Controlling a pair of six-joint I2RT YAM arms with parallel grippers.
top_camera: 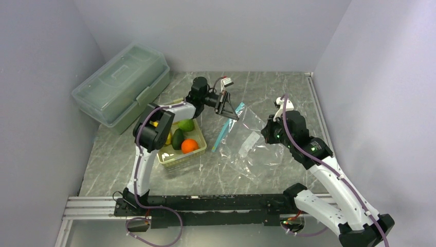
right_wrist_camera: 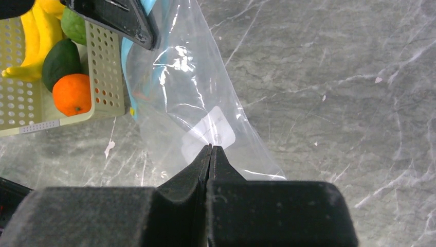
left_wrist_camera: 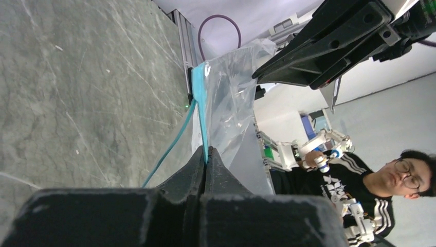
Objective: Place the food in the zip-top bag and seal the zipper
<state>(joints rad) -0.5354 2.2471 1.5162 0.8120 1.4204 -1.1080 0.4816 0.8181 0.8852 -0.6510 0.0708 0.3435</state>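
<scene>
left gripper (left_wrist_camera: 206, 153): jaws closed on zipper (left_wrist_camera: 199, 98) of zip-top bag (top_camera: 254, 154) | right gripper (right_wrist_camera: 211, 150): jaws closed on bag film at white label (right_wrist_camera: 208, 135) | bag: centre of top view, between both grippers | food (top_camera: 184, 138): in basket (top_camera: 177, 160), left of centre, beside zipper

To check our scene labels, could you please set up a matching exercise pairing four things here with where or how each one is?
Things:
1. orange
2. zipper
3. storage box
4. right gripper

Places or states:
A. shut on the clear film of the zip-top bag
B. lying in the basket
C. at the far left, lid on
D. pinched by the left gripper

Pairs: 1-B, 2-D, 3-C, 4-A.
</scene>
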